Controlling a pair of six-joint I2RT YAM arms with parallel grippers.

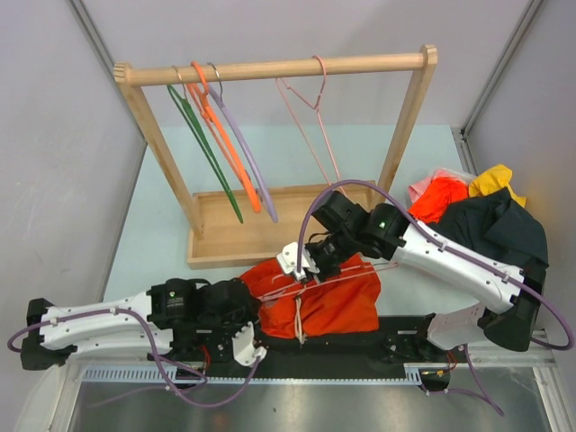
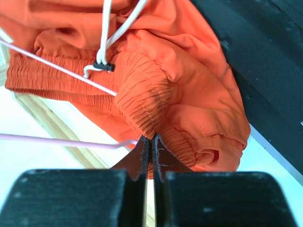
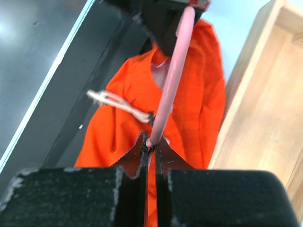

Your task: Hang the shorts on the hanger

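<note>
The orange-red shorts (image 1: 333, 301) lie bunched at the table's front middle, their white drawstring (image 1: 299, 319) trailing forward. A thin pale-pink wire hanger (image 1: 346, 277) lies across them. My left gripper (image 1: 243, 310) is shut on the elastic waistband of the shorts (image 2: 142, 118); the hanger's wire (image 2: 57, 68) crosses the waistband there. My right gripper (image 1: 301, 264) is shut on the pink hanger (image 3: 171, 75), which points away over the shorts (image 3: 189, 109).
A wooden rack (image 1: 270, 67) stands behind, with green, orange and lilac hangers (image 1: 220, 135) and a second pink hanger (image 1: 310, 112). Its wooden base (image 1: 243, 225) lies just behind the shorts. A pile of dark, orange and yellow clothes (image 1: 481, 216) sits at the right.
</note>
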